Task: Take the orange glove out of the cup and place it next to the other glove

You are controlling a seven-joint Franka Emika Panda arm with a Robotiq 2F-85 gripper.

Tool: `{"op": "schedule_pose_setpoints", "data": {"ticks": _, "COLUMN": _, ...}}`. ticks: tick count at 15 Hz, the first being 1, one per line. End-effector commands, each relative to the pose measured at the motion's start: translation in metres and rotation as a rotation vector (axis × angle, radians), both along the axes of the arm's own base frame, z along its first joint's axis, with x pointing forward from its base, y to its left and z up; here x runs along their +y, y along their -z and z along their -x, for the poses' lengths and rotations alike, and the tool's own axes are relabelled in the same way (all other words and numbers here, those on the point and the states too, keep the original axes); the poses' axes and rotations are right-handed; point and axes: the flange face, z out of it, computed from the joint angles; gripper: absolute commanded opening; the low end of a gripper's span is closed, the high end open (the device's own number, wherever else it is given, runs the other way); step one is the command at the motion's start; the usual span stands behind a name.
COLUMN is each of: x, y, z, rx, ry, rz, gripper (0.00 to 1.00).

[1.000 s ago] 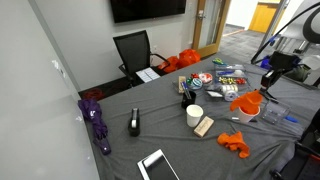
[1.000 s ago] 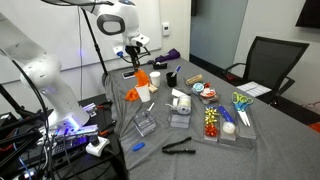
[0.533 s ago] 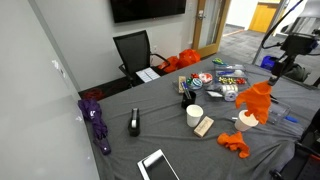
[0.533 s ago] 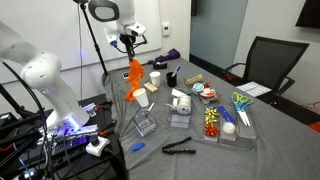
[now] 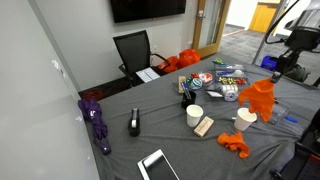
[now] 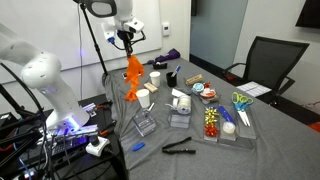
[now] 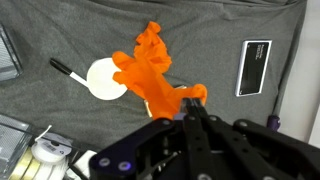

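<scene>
My gripper (image 5: 281, 66) is shut on the orange glove (image 5: 260, 97) and holds it hanging in the air above the white cup (image 5: 245, 118). In an exterior view the gripper (image 6: 127, 42) holds the glove (image 6: 133, 78) just above the cup (image 6: 143, 98). The other orange glove (image 5: 237, 143) lies on the grey cloth in front of the cup. In the wrist view the glove (image 7: 150, 70) dangles from the fingertips (image 7: 188, 106), with the cup (image 7: 103, 78) below and to the left of it.
A second white cup (image 5: 194, 114), a black device (image 5: 134, 123), a purple object (image 5: 96, 120) and a tablet (image 5: 157, 165) lie on the table. Clear trays of small items (image 6: 210, 125) sit mid-table. A black pen (image 7: 62, 68) lies by the cup. An office chair (image 5: 133, 50) stands behind.
The glove was in the cup one second ago. My gripper has lifted it out and it now hangs clear above the cup.
</scene>
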Motion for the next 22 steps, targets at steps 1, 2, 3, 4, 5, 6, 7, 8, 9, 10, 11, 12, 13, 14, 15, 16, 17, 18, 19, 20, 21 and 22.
{"op": "schedule_pose_setpoints", "data": {"ticks": 1, "x": 0.019, "y": 0.018, "z": 0.005, "rx": 0.022, "ry": -0.031, "rz": -0.065, "gripper": 0.0}}
{"op": "schedule_pose_setpoints", "data": {"ticks": 2, "x": 0.028, "y": 0.025, "z": 0.006, "rx": 0.034, "ry": -0.032, "rz": -0.077, "gripper": 0.0}}
{"op": "schedule_pose_setpoints", "data": {"ticks": 3, "x": 0.035, "y": 0.033, "z": 0.008, "rx": 0.042, "ry": -0.032, "rz": -0.087, "gripper": 0.0}}
{"op": "schedule_pose_setpoints", "data": {"ticks": 4, "x": 0.045, "y": 0.042, "z": 0.01, "rx": 0.052, "ry": -0.032, "rz": -0.095, "gripper": 0.0}}
{"op": "schedule_pose_setpoints", "data": {"ticks": 5, "x": 0.054, "y": 0.051, "z": 0.011, "rx": 0.063, "ry": -0.03, "rz": -0.102, "gripper": 0.0}}
{"op": "schedule_pose_setpoints", "data": {"ticks": 6, "x": 0.064, "y": 0.06, "z": 0.014, "rx": 0.07, "ry": -0.026, "rz": -0.1, "gripper": 0.0}}
{"op": "schedule_pose_setpoints", "data": {"ticks": 7, "x": 0.073, "y": 0.069, "z": 0.015, "rx": 0.071, "ry": -0.022, "rz": -0.097, "gripper": 0.0}}
{"op": "schedule_pose_setpoints", "data": {"ticks": 8, "x": 0.081, "y": 0.079, "z": 0.015, "rx": 0.068, "ry": -0.015, "rz": -0.09, "gripper": 0.0}}
{"op": "schedule_pose_setpoints", "data": {"ticks": 9, "x": 0.09, "y": 0.089, "z": 0.015, "rx": 0.066, "ry": -0.007, "rz": -0.081, "gripper": 0.0}}
{"op": "schedule_pose_setpoints", "data": {"ticks": 10, "x": 0.098, "y": 0.1, "z": 0.015, "rx": 0.062, "ry": 0.007, "rz": -0.07, "gripper": 0.0}}
{"op": "schedule_pose_setpoints", "data": {"ticks": 11, "x": 0.105, "y": 0.109, "z": 0.014, "rx": 0.059, "ry": 0.02, "rz": -0.061, "gripper": 0.0}}
{"op": "schedule_pose_setpoints", "data": {"ticks": 12, "x": 0.112, "y": 0.119, "z": 0.013, "rx": 0.052, "ry": 0.035, "rz": -0.046, "gripper": 0.0}}
{"op": "schedule_pose_setpoints", "data": {"ticks": 13, "x": 0.117, "y": 0.128, "z": 0.011, "rx": 0.042, "ry": 0.047, "rz": -0.022, "gripper": 0.0}}
{"op": "schedule_pose_setpoints", "data": {"ticks": 14, "x": 0.12, "y": 0.136, "z": 0.01, "rx": 0.022, "ry": 0.053, "rz": 0.001, "gripper": 0.0}}
{"op": "schedule_pose_setpoints", "data": {"ticks": 15, "x": 0.122, "y": 0.146, "z": 0.007, "rx": 0.004, "ry": 0.057, "rz": 0.032, "gripper": 0.0}}
{"op": "schedule_pose_setpoints", "data": {"ticks": 16, "x": 0.123, "y": 0.153, "z": 0.004, "rx": -0.013, "ry": 0.063, "rz": 0.053, "gripper": 0.0}}
{"op": "schedule_pose_setpoints", "data": {"ticks": 17, "x": 0.124, "y": 0.16, "z": 0.002, "rx": -0.024, "ry": 0.07, "rz": 0.073, "gripper": 0.0}}
{"op": "schedule_pose_setpoints", "data": {"ticks": 18, "x": 0.124, "y": 0.166, "z": 0.0, "rx": -0.032, "ry": 0.075, "rz": 0.092, "gripper": 0.0}}
{"op": "schedule_pose_setpoints", "data": {"ticks": 19, "x": 0.124, "y": 0.171, "z": -0.001, "rx": -0.036, "ry": 0.08, "rz": 0.107, "gripper": 0.0}}
{"op": "schedule_pose_setpoints", "data": {"ticks": 20, "x": 0.122, "y": 0.176, "z": -0.002, "rx": -0.034, "ry": 0.077, "rz": 0.126, "gripper": 0.0}}
{"op": "schedule_pose_setpoints", "data": {"ticks": 21, "x": 0.12, "y": 0.18, "z": -0.002, "rx": -0.025, "ry": 0.068, "rz": 0.149, "gripper": 0.15}}
{"op": "schedule_pose_setpoints", "data": {"ticks": 22, "x": 0.118, "y": 0.184, "z": -0.001, "rx": -0.01, "ry": 0.058, "rz": 0.172, "gripper": 0.28}}
